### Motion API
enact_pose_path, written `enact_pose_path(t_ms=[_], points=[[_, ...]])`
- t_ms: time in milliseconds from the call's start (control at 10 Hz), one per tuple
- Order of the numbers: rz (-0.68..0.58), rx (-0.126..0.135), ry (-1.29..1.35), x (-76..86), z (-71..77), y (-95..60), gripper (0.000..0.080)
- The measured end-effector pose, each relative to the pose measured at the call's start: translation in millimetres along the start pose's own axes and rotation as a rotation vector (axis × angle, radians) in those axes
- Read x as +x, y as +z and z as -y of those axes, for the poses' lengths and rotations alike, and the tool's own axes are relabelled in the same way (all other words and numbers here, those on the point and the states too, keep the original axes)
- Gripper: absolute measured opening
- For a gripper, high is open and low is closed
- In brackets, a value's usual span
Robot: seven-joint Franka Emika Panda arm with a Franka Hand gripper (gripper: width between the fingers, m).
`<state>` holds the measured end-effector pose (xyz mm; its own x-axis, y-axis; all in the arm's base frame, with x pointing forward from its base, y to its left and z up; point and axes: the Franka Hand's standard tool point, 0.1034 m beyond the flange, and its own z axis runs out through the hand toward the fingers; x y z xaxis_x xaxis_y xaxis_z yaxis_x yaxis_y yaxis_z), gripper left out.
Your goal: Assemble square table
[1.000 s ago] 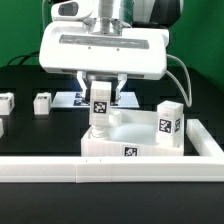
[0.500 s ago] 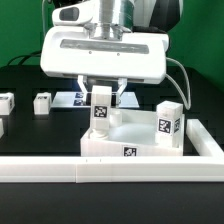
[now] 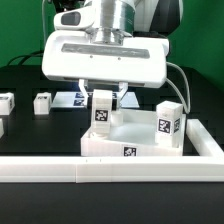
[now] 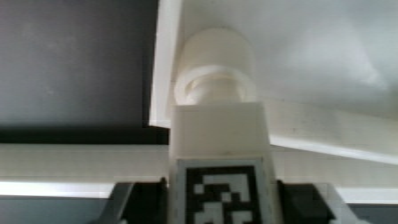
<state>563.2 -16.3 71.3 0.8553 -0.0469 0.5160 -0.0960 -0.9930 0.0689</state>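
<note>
Lab: tagged legs (image 3: 102,113), black table (image 3: 40,130)

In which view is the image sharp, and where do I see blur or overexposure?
Exterior view: fairly sharp, the tag on the held leg is readable, but the white square table is bright with little surface detail. Wrist view: soft overall; the leg is blurred at its far end, and the table surface beside it washes out to white.

Green backdrop (image 3: 18,30), black tabletop (image 3: 30,128), white border rail (image 3: 110,170) along the front, even light
</note>
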Motion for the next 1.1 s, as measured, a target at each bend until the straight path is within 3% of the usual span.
enact_pose_path(t_ms=[600, 700, 800, 1100], points=[[0.022, 0.004, 0.002, -1.6, 0.2, 1.7, 0.0290], [0.022, 0.004, 0.002, -1.7, 0.2, 1.8, 0.0472], [0.022, 0.004, 0.002, -1.8, 0.2, 1.9, 0.0587], [0.022, 0.003, 0.002, -1.9, 0.2, 1.9, 0.0646]])
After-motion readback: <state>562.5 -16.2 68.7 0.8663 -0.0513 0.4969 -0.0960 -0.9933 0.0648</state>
